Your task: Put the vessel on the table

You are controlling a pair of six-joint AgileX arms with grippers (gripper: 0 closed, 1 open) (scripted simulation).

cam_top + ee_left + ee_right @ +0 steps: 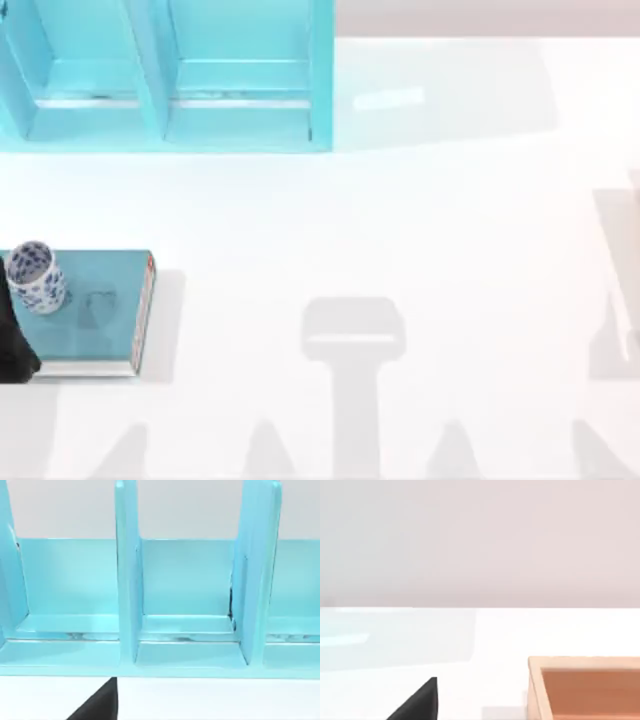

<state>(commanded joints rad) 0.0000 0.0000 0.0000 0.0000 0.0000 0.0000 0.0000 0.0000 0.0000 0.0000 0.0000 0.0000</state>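
Note:
The vessel [35,277], a small white cup with blue blotches, stands upright on the far left corner of a flat teal book [95,312] at the table's left edge. The glossy white table [400,230] spreads to the right of the book. A dark part of my left arm [14,340] reaches in from the left edge, just in front of the vessel and over the book's near left corner. A dark piece of my left gripper [100,705] points toward the shelf. A dark piece of my right gripper [420,704] hangs over the table.
A teal shelf unit [165,75] with upright dividers [127,580] stands at the back left. A shallow wooden box [587,687] lies on the table near my right gripper. Grey arm shadows fall across the table's front and right.

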